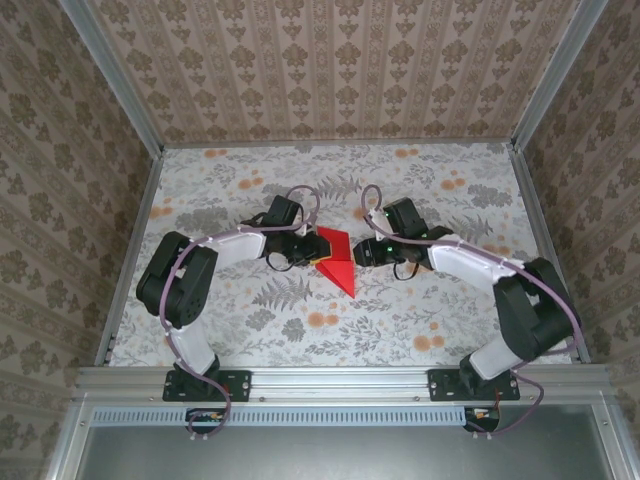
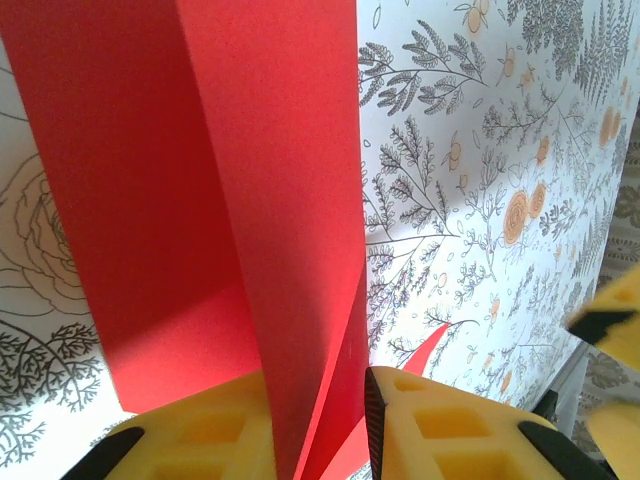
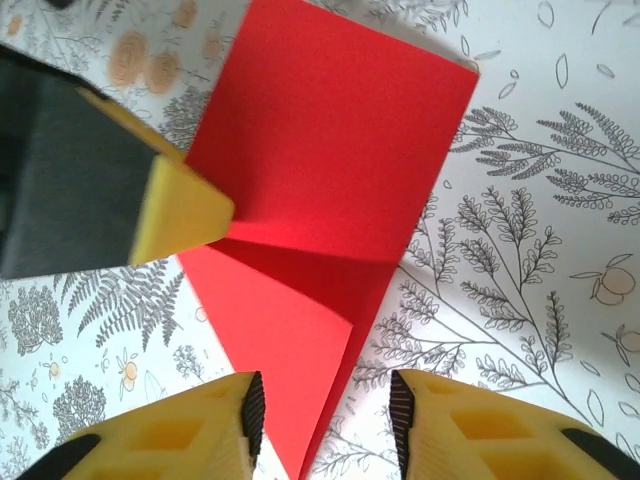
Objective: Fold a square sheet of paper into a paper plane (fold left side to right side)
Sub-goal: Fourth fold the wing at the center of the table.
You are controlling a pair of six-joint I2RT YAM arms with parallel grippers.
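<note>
Red paper sheet (image 1: 335, 265) sits mid-table on the floral tabletop (image 1: 250, 190), just right of frame centre in the top view. It's already creased into a kite-ish wedge with its point aimed lower right

Left gripper (image 1: 300, 252) is on the sheet's left side. In its wrist view a raised flap of the paper stands straight up between the yellow fingers (image 2: 200, 440) at bottom centre. Gap is narrow and the paper fills it, but I can't tell if it's actually clamped or just straddled

Right gripper (image 1: 367, 252) is on the sheet's right side with its jaws clearly apart. In its wrist view the paper's sharp tip lies flat on the table between them at bottom centre, nothing pinched. The left claw's fingertip (image 3: 180, 210) sits at the sheet's left edge, upper left of that frame

My read: this is the left-over-right fold, at the lift-the-left-flap stage, crease not made

Next move calls for:
- firm pinch on the flap, thin paper slips easily
- sweep it across to the right edge with the edges lined up
- right claw either pins the tip or gets clear of the landing zone
- press down along the centre line
</note>
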